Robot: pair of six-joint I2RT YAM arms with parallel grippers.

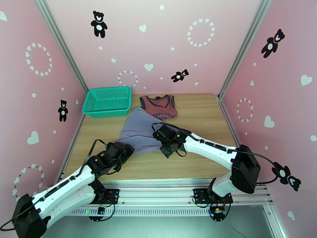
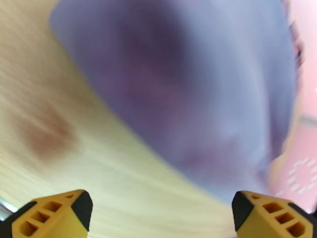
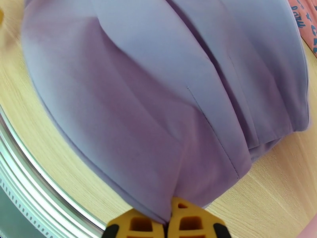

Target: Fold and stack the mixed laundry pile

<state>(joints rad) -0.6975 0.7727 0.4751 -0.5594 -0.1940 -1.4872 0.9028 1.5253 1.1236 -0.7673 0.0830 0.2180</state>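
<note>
The plain grey-lavender shirt [image 1: 138, 129] lies rumpled on the desk [image 1: 198, 112], against the rust-red tank top [image 1: 160, 106]. The right fingers [image 3: 190, 221] pinch the shirt's edge; the left fingers [image 2: 55, 217] gape, released.

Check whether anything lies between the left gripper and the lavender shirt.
Nothing visible does. Bare wooden table runs from the open left gripper to the lavender shirt's edge. The right gripper is shut on its near corner.

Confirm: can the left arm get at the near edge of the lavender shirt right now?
Probably yes. The left fingers stand open just short of the lavender shirt, only table between; the right fingers pinch its edge further right.
</note>
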